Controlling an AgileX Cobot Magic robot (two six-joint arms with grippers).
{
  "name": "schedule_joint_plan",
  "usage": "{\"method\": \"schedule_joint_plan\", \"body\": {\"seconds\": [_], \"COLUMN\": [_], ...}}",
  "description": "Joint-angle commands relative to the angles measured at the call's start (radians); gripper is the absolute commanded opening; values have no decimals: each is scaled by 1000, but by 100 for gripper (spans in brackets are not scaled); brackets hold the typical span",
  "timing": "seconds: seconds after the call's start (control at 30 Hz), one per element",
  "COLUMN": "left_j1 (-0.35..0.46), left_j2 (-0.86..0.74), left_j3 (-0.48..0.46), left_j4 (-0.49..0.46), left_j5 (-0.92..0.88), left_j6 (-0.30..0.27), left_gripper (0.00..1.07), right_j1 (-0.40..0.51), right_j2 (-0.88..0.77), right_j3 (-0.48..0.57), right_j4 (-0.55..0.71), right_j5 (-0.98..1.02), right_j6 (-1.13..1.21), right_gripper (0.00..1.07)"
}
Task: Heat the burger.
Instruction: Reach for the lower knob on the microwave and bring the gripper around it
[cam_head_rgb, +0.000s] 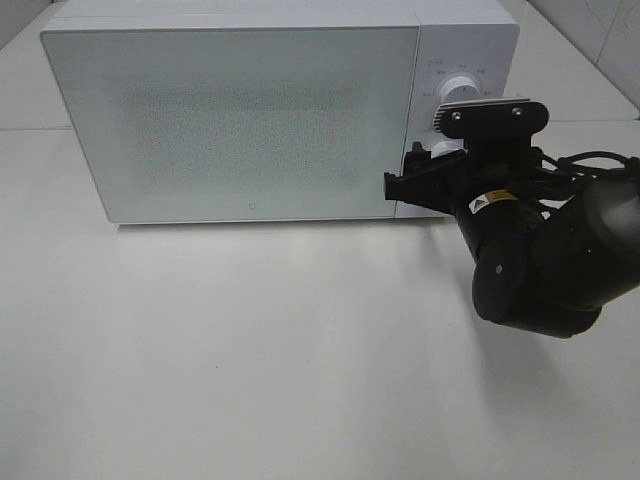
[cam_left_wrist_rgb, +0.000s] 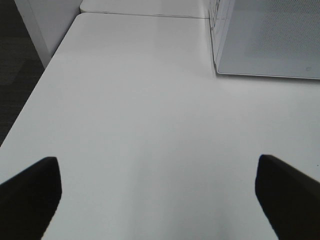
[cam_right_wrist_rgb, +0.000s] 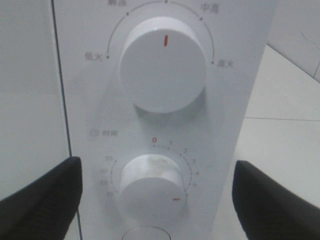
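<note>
My right tool (cam_right_wrist_rgb: 156, 192) gaped empty, facing the timer knob (cam_right_wrist_rgb: 150, 182), mark at four o'clock. Left tool (cam_left_wrist_rgb: 157, 192) hung open, empty.

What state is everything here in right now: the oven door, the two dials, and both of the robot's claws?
Microwave door: shut.
Upper dial: red mark pointing straight up.
Timer dial: red mark turned off zero, a little past the 5.
Right gripper: open, empty, facing the timer dial.
Left gripper: open, empty, above the table.
</note>
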Motion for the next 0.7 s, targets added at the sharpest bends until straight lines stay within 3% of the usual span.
{"method": "schedule_joint_plan", "body": {"seconds": [0.03,0.7], "left_j1": [3,3], "left_j2": [-12,-12], "left_j3": [3,3], "left_j4": [-1,-1], "left_j5": [-16,-16], "left_j6": [-4,-4], "left_gripper": [98,98], "right_j1": [-4,-7], "right_j2": [2,81], "right_j3": [-13,-84], "right_j4": [-13,-19], "right_j5": [-58,-38], "right_j6": [1,-6], "right_gripper": [80,77]}}
